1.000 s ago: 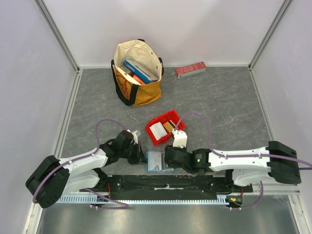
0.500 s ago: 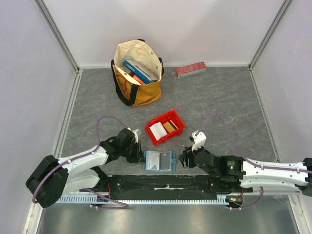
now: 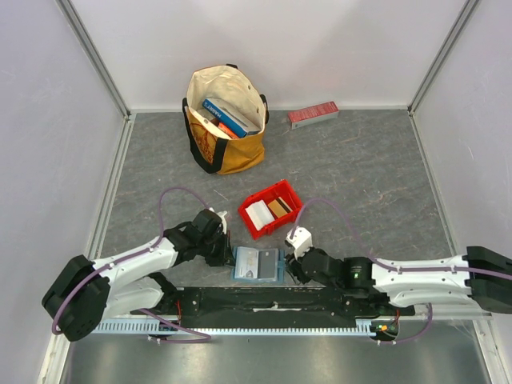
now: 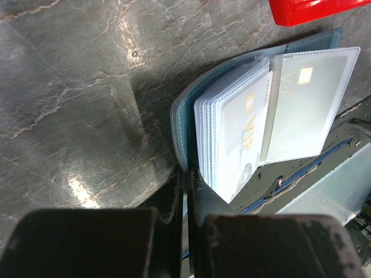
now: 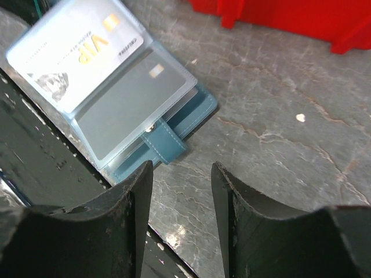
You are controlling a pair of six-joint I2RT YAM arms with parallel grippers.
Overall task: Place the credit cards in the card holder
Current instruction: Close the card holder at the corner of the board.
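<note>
since the card holder has to lie spread flat for loading, i have the left arm down at its left edge, on the near side of the counter. the left jaws are shut tight against the teal cover, though i cannot tell whether they pinch it or only pin it. the holder lies open just beyond the arms' base rail with its clear sleeves up. a white vip card is already in one sleeve and a plainer card in the next. just behind it sits the red bin, holding a white card and a tan card, so i judge there is more loading left. on the right, the right jaws stand apart and empty, low over the counter just beside the holder's closure tab, not touching it.
</note>
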